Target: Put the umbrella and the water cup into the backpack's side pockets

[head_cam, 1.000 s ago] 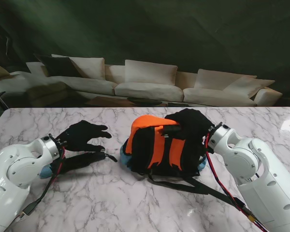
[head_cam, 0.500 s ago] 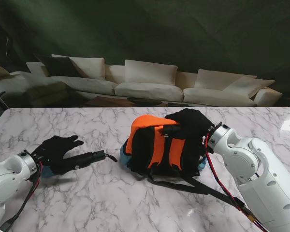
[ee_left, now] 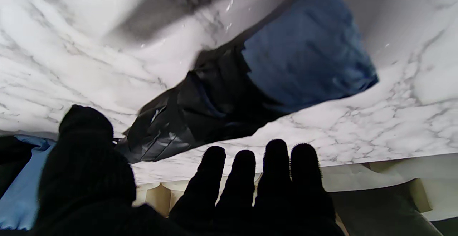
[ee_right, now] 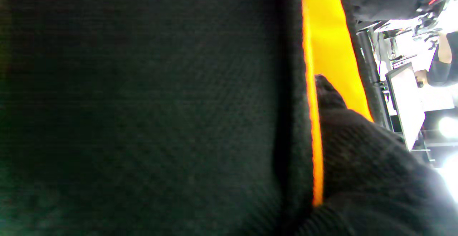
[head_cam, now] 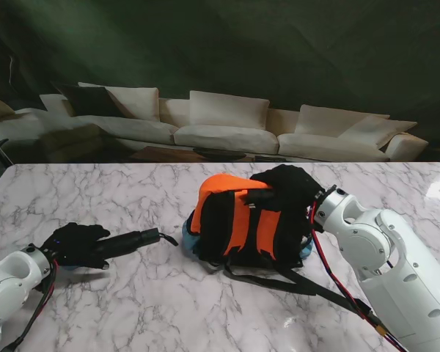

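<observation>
Reaching low over the marble table (head_cam: 154, 293), the left hand (head_cam: 73, 244) sits at the blue butt end of the folded umbrella (head_cam: 128, 240), which lies flat with its black handle pointing toward the backpack (head_cam: 242, 224). In the left wrist view the fingers (ee_left: 247, 178) are extended side by side and the thumb stands apart; the umbrella (ee_left: 250, 82) lies just beyond the fingertips, so nothing is gripped and the hand looks spread to close around the canopy. The pack lies in the middle, a blue side showing at its left edge, likely the pocket the umbrella is meant for. On the far side, the right hand (head_cam: 290, 187) is pressed onto the pack's top, probably steadying it for insertion. Its wrist view shows black fabric, an orange strip and one fingertip (ee_right: 327, 94) against it; whether those fingers clamp the cloth I cannot tell. No water cup is visible.
</observation>
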### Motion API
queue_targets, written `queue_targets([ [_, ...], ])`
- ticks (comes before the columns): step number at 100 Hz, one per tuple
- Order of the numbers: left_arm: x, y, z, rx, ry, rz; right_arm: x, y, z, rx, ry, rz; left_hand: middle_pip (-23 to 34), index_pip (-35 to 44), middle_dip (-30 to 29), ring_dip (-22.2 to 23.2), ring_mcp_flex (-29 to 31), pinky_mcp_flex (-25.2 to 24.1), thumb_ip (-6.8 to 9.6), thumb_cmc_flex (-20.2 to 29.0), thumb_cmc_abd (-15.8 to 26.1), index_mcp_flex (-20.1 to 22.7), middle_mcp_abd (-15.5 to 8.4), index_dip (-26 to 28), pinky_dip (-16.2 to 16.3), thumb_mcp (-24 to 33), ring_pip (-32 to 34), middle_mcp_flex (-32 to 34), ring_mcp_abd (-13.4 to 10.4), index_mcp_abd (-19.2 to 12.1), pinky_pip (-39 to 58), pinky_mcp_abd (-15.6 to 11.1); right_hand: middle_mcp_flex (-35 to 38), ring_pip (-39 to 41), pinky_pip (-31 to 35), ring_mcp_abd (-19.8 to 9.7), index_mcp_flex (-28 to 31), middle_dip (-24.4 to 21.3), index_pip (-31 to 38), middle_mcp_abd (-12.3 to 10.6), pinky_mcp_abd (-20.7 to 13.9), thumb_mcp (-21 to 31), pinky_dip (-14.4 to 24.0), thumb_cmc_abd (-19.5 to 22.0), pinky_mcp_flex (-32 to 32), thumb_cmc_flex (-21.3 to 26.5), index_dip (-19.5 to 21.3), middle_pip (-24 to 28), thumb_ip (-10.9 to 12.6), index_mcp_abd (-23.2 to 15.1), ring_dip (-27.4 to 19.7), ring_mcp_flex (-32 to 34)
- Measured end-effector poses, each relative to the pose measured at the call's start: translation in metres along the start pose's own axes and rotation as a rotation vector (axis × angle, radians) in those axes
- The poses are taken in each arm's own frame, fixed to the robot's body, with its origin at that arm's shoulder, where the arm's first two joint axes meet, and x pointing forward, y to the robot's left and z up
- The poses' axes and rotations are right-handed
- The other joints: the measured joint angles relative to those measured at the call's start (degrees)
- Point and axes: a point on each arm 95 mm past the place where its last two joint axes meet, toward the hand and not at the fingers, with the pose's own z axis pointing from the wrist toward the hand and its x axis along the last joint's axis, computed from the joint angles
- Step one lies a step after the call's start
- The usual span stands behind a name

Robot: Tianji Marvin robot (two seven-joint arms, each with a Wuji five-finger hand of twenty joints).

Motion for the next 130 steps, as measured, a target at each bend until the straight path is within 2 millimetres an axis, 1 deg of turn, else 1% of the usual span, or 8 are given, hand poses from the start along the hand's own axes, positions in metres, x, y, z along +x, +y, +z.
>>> queue_targets([
  [19, -0.004, 0.013, -0.004, -0.01, -0.027, -0.001, 0.0, 0.0, 0.0, 0.0, -0.003, -0.001, 1.3, -0.6, 0.7, 1.1, 0.1, 0.2, 0.0, 0.4, -1.0, 0.0, 0.0, 0.4, 0.0, 0.1, 0.8, 0.7, 0.0, 0.0, 0.7, 0.0, 0.0, 0.0, -0.1, 0.0, 0.0, 0.0, 0.0, 0.0, 0.0, 0.0, 0.0, 0.0, -0.1, 0.0, 0.0, 0.0, 0.0, 0.0, 0.0, 0.0],
  [38, -0.009, 0.019, -0.006, -0.015, -0.058, -0.006, 0.0, 0.0, 0.0, 0.003, -0.003, -0.001, 2.1, -0.6, 1.5, 1.9, 0.8, 0.6, 0.0, 6.3, -1.2, 0.0, 0.0, 0.5, 0.0, 1.5, 1.3, 0.7, 0.0, 0.0, 1.4, 0.0, -0.6, 0.0, -0.3, 0.0, 0.0, 0.0, 0.0, 0.0, 0.0, 0.0, 0.0, 0.0, -0.1, 0.0, 0.0, 0.0, 0.0, 0.0, 0.0, 0.0],
  [72, -0.01, 0.025, 0.002, -0.039, -0.06, -0.03, -0.001, 0.0, 0.0, 0.006, -0.006, 0.001, 3.0, -0.6, 2.1, 2.9, 2.0, 1.5, 0.0, 8.9, -1.3, 0.0, 0.0, 0.7, 0.6, 2.3, 2.2, 1.8, 0.0, 2.5, 2.7, 0.0, -0.6, 0.0, -0.3, 0.0, 0.0, 0.0, 0.0, 0.0, 0.0, 0.0, 0.0, 0.0, -0.1, 0.0, 0.0, 0.0, 0.0, 0.0, 0.0, 0.0],
  [92, -0.009, 0.024, 0.005, -0.049, -0.064, -0.031, -0.002, 0.001, 0.0, 0.003, -0.006, 0.001, 5.0, -0.6, 2.3, 4.4, 6.0, 4.3, 0.0, 14.0, -2.5, 0.6, 0.0, 0.8, 1.4, 3.8, 4.5, 5.9, -0.1, 2.6, 5.6, 0.3, -0.6, -0.1, -0.3, 0.0, 0.0, 0.0, 0.0, 0.0, 0.0, 0.0, 0.0, 0.0, -0.1, 0.0, 0.0, 0.0, 0.0, 0.0, 0.0, 0.0],
  [112, -0.01, 0.021, 0.012, -0.047, -0.065, -0.027, -0.003, -0.001, 0.0, 0.001, -0.009, 0.003, 7.7, 2.9, 5.2, 8.7, 8.0, 7.0, 0.22, 16.9, -4.5, 2.9, 0.2, 1.4, 3.4, 7.9, 7.3, 8.5, 0.4, 2.6, 8.8, 0.9, -0.6, -0.1, -0.3, 0.0, 0.0, 0.0, 0.0, -0.1, 0.0, 0.0, 0.0, 0.0, -0.1, 0.0, 0.0, 0.0, 0.0, 0.0, 0.0, 0.0],
  [122, -0.01, 0.02, 0.015, -0.038, -0.067, -0.023, -0.003, -0.001, 0.001, 0.002, -0.009, 0.003, 9.9, 6.2, 7.4, 11.9, 10.4, 9.3, 0.22, 19.0, -5.0, 4.3, 0.1, 2.8, 4.3, 9.5, 9.7, 9.8, 0.2, 1.3, 11.5, 1.3, -0.6, -0.1, -0.3, 0.0, 0.0, 0.0, 0.0, -0.1, 0.0, 0.0, 0.0, 0.0, -0.1, 0.0, 0.0, 0.0, 0.0, 0.0, 0.0, 0.0],
  [127, -0.01, 0.019, 0.017, -0.031, -0.067, -0.023, -0.003, -0.001, 0.001, 0.001, -0.009, 0.004, 10.7, 8.8, 8.9, 14.3, 12.3, 10.7, 0.22, 19.4, -6.0, 4.8, 0.1, 4.1, 5.0, 10.2, 11.8, 10.5, -0.1, 0.3, 13.6, 1.3, -0.6, -0.1, -0.3, 0.0, 0.0, 0.0, 0.0, -0.1, 0.0, 0.0, 0.0, 0.0, -0.1, 0.0, 0.0, 0.0, 0.0, 0.0, 0.0, 0.0],
  [130, -0.01, 0.019, 0.017, -0.026, -0.067, -0.023, -0.004, -0.001, 0.001, 0.0, -0.009, 0.004, 10.3, 10.6, 12.5, 15.6, 13.4, 11.6, 0.22, 19.8, -6.2, 4.8, 0.1, 5.0, 5.6, 10.8, 13.2, 11.0, -0.5, -0.1, 14.5, 1.4, -0.6, -0.1, -0.3, 0.0, 0.0, 0.0, 0.0, -0.1, 0.0, 0.0, 0.0, 0.0, -0.1, 0.0, 0.0, 0.0, 0.0, 0.0, 0.0, 0.0],
])
